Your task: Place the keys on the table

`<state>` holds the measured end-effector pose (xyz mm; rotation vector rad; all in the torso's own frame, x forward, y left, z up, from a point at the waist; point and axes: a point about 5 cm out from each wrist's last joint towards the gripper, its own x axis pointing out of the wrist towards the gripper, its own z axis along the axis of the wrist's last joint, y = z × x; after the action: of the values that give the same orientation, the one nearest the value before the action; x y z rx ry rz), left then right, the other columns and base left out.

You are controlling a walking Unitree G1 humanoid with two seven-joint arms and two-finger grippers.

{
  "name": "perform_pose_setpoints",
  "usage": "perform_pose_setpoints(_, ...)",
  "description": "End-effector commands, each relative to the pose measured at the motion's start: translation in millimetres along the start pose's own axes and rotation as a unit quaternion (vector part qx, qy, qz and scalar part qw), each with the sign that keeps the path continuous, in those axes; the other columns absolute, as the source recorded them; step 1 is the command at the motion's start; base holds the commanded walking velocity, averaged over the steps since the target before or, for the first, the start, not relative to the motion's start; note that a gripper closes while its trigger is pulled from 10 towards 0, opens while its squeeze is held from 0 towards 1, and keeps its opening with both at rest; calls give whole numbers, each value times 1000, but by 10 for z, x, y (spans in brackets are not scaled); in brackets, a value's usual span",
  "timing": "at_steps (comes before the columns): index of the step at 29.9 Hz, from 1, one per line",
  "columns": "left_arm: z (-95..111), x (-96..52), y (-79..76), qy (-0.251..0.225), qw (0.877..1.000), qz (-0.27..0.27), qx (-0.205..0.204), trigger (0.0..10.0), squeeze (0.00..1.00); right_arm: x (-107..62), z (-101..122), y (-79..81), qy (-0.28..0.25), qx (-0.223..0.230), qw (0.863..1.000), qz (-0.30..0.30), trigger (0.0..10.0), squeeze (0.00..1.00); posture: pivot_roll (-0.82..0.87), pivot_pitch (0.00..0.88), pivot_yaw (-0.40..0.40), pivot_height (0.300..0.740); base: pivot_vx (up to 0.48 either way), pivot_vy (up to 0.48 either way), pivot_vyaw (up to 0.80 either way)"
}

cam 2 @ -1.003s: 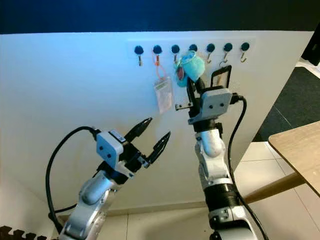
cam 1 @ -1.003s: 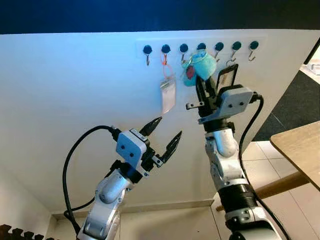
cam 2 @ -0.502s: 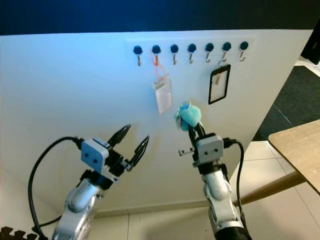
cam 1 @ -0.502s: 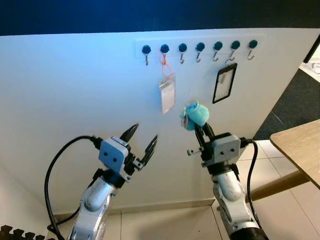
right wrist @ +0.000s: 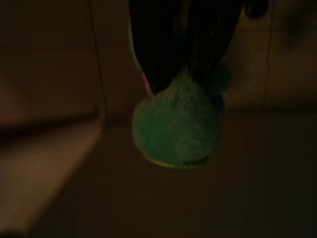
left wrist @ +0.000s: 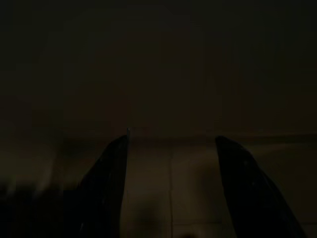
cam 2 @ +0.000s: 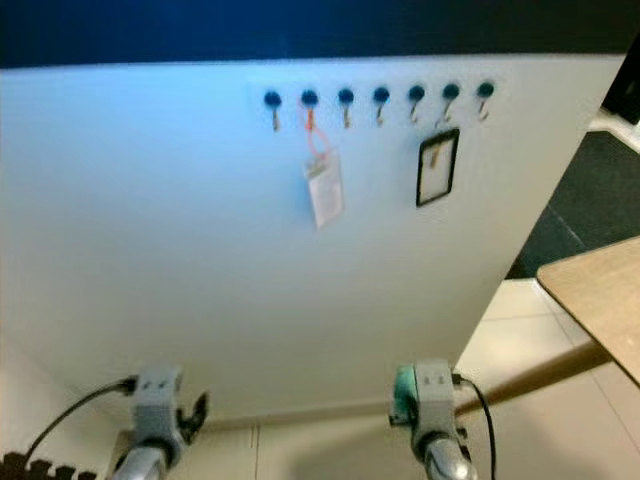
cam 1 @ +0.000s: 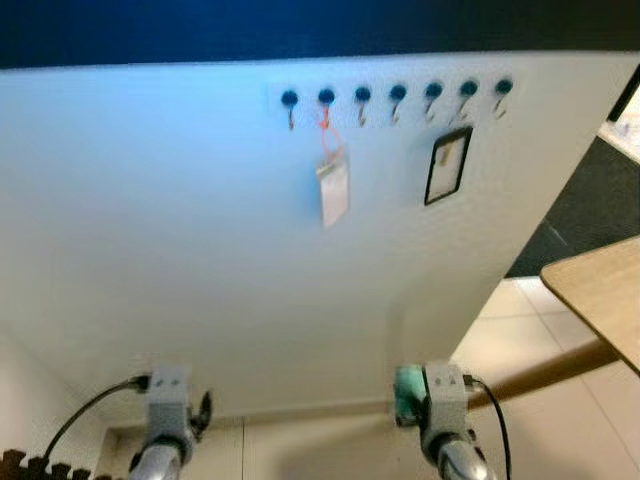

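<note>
**Keys off the hook, arms lowered, table off to your right**

Both arms have dropped from the hook rail to the bottom of your head view within the last second, and the teal plush has come down with the right one. Your right pincer [right wrist: 185, 59] is clenched on the fluffy teal plush keyring with the keys [right wrist: 176, 124]; from the head you see its teal edge beside the grey wrist block, low in front of the white wall panel [cam 1: 180, 230]. Your left pincer [left wrist: 171, 188] hangs idle over the tiled floor, its two black fingers spread apart and holding nothing.

On the row of dark round wall hooks [cam 1: 397, 95] two things remain: a pale card holder on an orange loop [cam 1: 333, 190] and a black-framed badge holder [cam 1: 447, 165]. Leave them alone.

Expect the load to be light and soft. The plush squashes under the fingers, so the grip probably feels secure while really bearing on fur, not metal. Any metal keys are hidden behind it; you cannot confirm how they hang. They would likely swing and clink as you walk, so turn gently.

Keep hold where you are, across the body of the plush near its top. The light wooden table [cam 1: 598, 295] stands well apart, at the right edge of your view. Judge the carry as barely begun: turn right, approach, then lower before letting go so nothing bounces off the edge.
</note>
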<state>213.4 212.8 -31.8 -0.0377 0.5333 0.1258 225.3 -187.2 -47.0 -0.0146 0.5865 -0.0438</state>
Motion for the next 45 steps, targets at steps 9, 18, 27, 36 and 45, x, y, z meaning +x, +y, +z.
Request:
perform_pose_setpoints(9,-231,-31,-39,42,999,-11,-28,10000,0,-80,-292,-54,73,31,997,-8,10000,0,26,56,16,740,0,0,0)
perform_pose_setpoints(18,-314,-13,-118,58,998,-17,-18,10000,0,-83,-319,-46,82,34,996,1,10000,0,20,55,13,740,0,0,0)
perform_pose_setpoints(27,-347,-16,-64,64,998,-6,-18,10000,0,-92,-339,-62,87,28,996,1,10000,0,16,56,13,740,0,0,0)
perform_pose_setpoints(36,-378,-26,-26,68,998,3,-15,10000,0,-111,-369,-78,91,34,995,8,10000,0,17,59,13,740,0,0,0)
perform_pose_setpoints(45,-420,-42,-6,73,997,4,-11,10000,0,-107,-376,-59,98,17,995,7,10000,0,15,59,14,740,0,0,0)
